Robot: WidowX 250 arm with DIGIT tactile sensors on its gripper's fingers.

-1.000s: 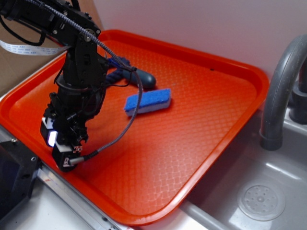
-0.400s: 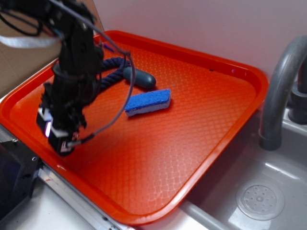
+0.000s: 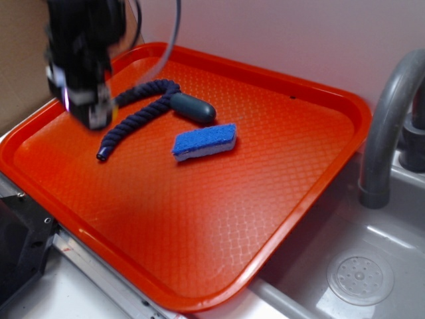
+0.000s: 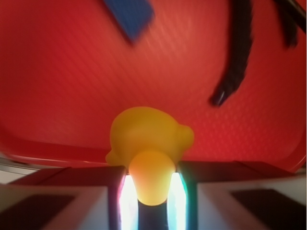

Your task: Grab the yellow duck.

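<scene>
I see a bright yellow duck (image 4: 148, 143) against my orange-red tray (image 3: 279, 173), which has a fine diamond texture. The sponge (image 3: 204, 141) is blue over white, the rope (image 3: 136, 116) navy, the sink (image 3: 372, 266) grey.

Even, bright light over the orange tray (image 3: 279, 166); the claw (image 3: 83, 100) at ten o'clock smeared by motion blur; wrist view soft, yellow duck (image 4: 148, 143) out of focus, glare strips beside it.

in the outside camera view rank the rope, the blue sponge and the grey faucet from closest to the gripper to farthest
1. Rope: dark blue, just right of and below the gripper, at the tray's back left.
2. Blue sponge: further right, mid-tray.
3. Grey faucet: far right, past the orange tray, by the sink.
</scene>
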